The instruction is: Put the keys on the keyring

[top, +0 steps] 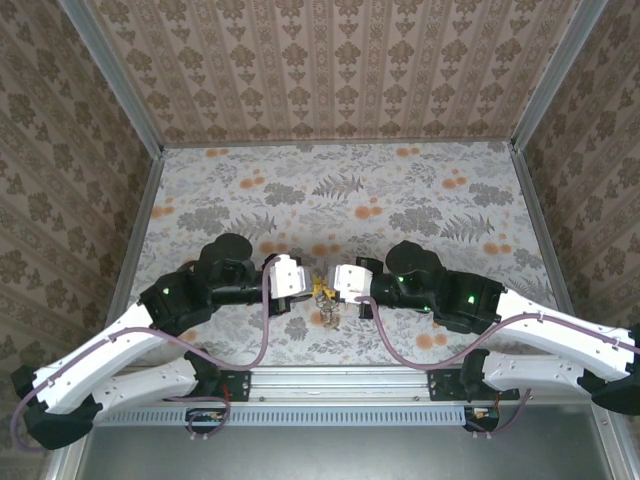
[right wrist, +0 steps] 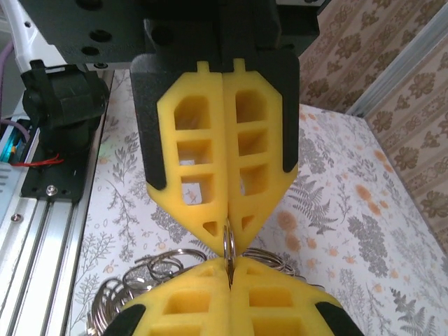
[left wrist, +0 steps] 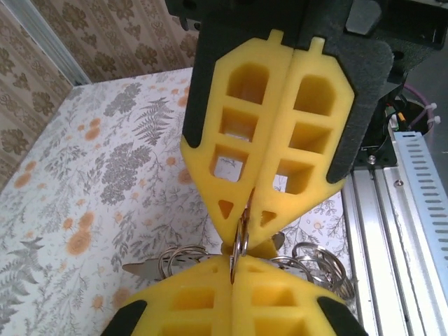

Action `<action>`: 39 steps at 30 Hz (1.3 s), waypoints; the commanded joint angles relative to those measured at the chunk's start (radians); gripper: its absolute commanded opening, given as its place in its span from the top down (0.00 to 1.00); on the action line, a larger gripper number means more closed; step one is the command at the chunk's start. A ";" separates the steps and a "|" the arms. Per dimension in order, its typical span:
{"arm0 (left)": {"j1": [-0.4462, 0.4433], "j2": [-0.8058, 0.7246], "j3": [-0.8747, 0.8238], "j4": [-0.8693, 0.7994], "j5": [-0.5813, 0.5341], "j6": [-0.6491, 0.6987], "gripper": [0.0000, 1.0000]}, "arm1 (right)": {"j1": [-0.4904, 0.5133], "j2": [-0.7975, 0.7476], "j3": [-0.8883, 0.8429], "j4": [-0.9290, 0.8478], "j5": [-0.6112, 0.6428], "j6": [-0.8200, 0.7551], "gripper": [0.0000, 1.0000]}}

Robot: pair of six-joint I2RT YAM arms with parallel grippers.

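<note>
We are in the threading step. The left gripper (top: 306, 282) and the right gripper (top: 336, 280) meet tip to tip high above the surface (top: 420, 200). Each is pressed together, pinching the same thin edge of the keyring (left wrist: 241, 240). More metal loops (right wrist: 150, 269) dangle beneath. Which dangling piece is the key we cannot tell. Next, we judge, 1 gripper must hold firm while the other regrips to feed the key on.

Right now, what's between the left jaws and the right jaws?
A thin metal keyring, edge-on, spans the gap; left jaws and right jaws are both shut on it. Clearest in the left wrist view.
</note>
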 commanded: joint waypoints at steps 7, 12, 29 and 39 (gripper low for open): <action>0.015 -0.097 -0.065 0.162 0.163 -0.055 1.00 | -0.003 -0.042 -0.008 0.057 -0.060 -0.003 0.93; 0.079 -0.165 -0.131 0.304 0.338 -0.134 1.00 | -0.003 -0.089 -0.058 0.110 -0.131 0.010 0.75; 0.141 -0.164 -0.231 0.556 0.498 -0.275 1.00 | -0.004 -0.100 -0.068 0.160 -0.224 0.022 0.92; 0.163 -0.179 -0.265 0.692 0.537 -0.346 1.00 | -0.006 -0.067 -0.071 0.152 -0.192 0.036 1.00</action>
